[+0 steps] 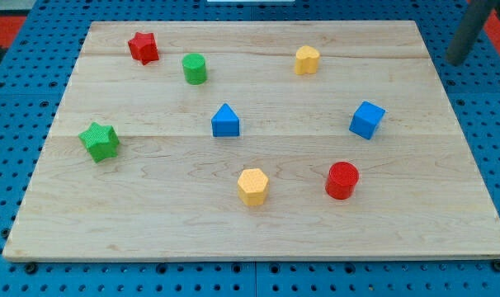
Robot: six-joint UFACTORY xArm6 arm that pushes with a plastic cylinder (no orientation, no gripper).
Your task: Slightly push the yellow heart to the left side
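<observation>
A pale wooden board [258, 231] fills most of the view, lying on a blue pegboard surface [35, 25]. At the view's top right the dark rod [469, 31] slants down past the board's corner; my tip [454, 61] sits beyond the board's right edge, well apart from every block and touching none. The arm carries no jaws, so there is nothing to open or close, and it holds nothing.

Two yellow blocks show, and which is the heart cannot be told from this view. One yellow block [307, 59] stands near the top, right of centre; the other yellow block [252, 186] sits low, near the middle, beside the red cylinder [342, 180]. The blue cube [367, 120] lies right, the blue triangular block [225, 120] centre, the green star [99, 141] left, the green cylinder [195, 68] and red star [143, 47] upper left.
</observation>
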